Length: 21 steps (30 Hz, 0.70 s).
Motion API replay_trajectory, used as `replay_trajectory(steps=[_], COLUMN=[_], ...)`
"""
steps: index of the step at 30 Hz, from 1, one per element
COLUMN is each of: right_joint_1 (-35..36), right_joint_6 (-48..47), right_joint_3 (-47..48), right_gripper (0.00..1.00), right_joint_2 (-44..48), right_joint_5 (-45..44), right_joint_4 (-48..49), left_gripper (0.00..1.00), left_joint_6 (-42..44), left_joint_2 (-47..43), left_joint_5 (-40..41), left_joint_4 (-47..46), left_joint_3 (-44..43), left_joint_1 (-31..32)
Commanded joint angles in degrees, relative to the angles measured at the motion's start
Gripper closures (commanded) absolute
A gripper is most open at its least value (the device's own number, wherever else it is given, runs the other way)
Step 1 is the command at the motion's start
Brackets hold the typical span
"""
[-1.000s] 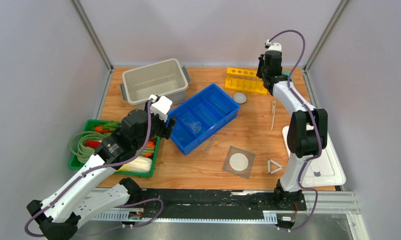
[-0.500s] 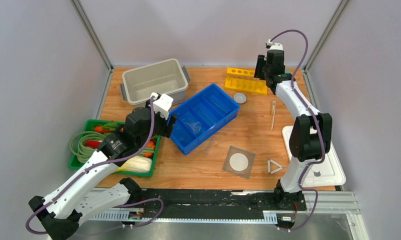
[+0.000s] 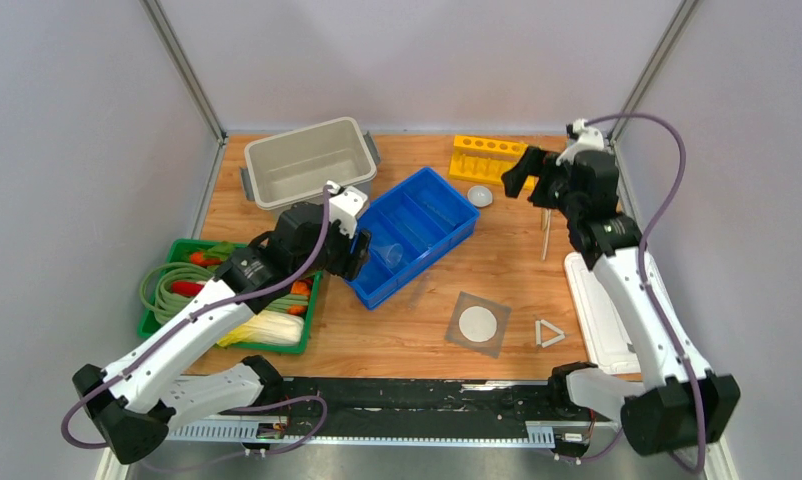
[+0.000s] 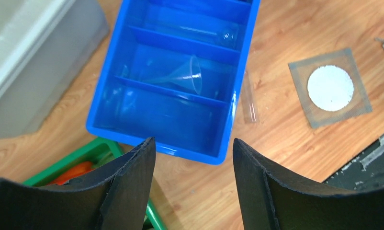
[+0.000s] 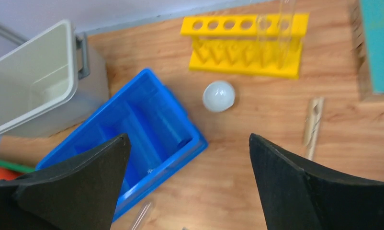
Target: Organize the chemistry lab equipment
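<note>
From above, found the left gripper [image 3: 357,262] at the left corner of the blue bin [image 3: 445,215], with jaws parted and nothing gripped. Saw the right gripper [image 3: 524,183] spread wide and empty, above the table near the yellow rack's right end. Noted the dish as small, round and milky, lying just right of the bin's far end. Made out a clear funnel [image 3: 389,252] on its side in the bin. Noted the mesh [image 3: 479,323] as a grey square with a white disc at its middle, flat on the wood near the front edge. Saw the white triangle [image 3: 549,333] near its right side, not touching. Spotted a pale stick [image 3: 545,230] on the table near the right gripper. Through the left wrist camera, looked past the open fingers [image 4: 128,191] onto the bin. Placed the funnel in the middle compartment, mouth to the right, and a thin bin tube [image 4: 199,33] in the far one. Saw a clear loose tube [image 4: 249,98] on the wood by the bin's right wall; could not tell whether touching. Through the right wrist camera, saw the dish as milky, apart from rack and bin, and a clear rack tube [image 5: 286,33] upright at the rack's right end.
</note>
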State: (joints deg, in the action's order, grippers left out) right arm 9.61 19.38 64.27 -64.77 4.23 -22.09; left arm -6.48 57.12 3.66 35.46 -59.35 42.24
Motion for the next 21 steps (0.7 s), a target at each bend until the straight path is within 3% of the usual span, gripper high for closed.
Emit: replay_trajectory(steps=[1, 9, 21], right_joint_1=[0.4, 0.4, 0.4], right_joint_6=[5.9, 8.0, 5.1], right_joint_3=[-8.9, -15.8, -13.3], right_gripper=[0.0, 0.0, 0.0], right_joint_2=[11.2, 27.1, 31.0], right_joint_5=[5.0, 2.7, 1.5], right_joint_4=[-0.1, -3.4, -7.2], left_gripper=[0.33, 0.41, 0.44], left_joint_6=[-4.1, -10.0, -14.2], left_joint_2=[4.6, 18.2, 33.3], left_joint_5=[0.1, 2.1, 2.1], left_joint_4=[2.0, 0.8, 1.8], left_joint_3=[-1.6, -6.6, -13.5], left_joint_1=[3.2, 9.8, 14.5])
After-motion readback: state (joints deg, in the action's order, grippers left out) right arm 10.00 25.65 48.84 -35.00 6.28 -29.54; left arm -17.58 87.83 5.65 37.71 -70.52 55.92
